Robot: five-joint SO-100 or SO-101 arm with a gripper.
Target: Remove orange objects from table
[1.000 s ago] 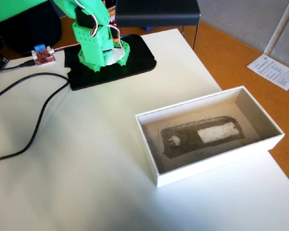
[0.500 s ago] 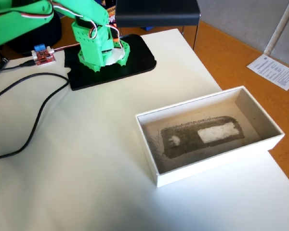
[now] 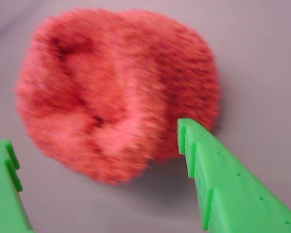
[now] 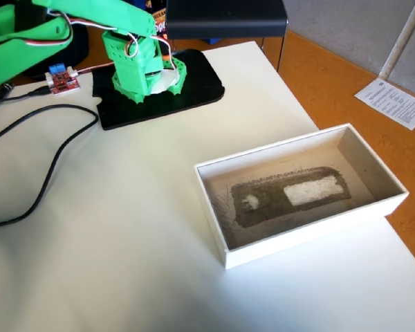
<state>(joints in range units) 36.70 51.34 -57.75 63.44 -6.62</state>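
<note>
Here the gripper (image 3: 94, 141) gapes wide around the fuzzy orange pompom (image 3: 117, 92) on the table (image 3: 262, 58), so closing off-centre risks nudging the soft ball away.

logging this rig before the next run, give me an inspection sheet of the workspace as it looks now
surface: cream-white table, bare around the box.
job's things: fuzzy orange-red pompom lying on the surface in the wrist view; not seen in the fixed view.
clutter: open white box, nothing orange in it; small red circuit board near the arm base.
grippers: gripper open, green fingers either side of the pompom's near edge, not closed on it.
cables: black cable looping over the table's left part.
surroundings: orange floor with a printed sheet; black base plate under the arm.
</note>
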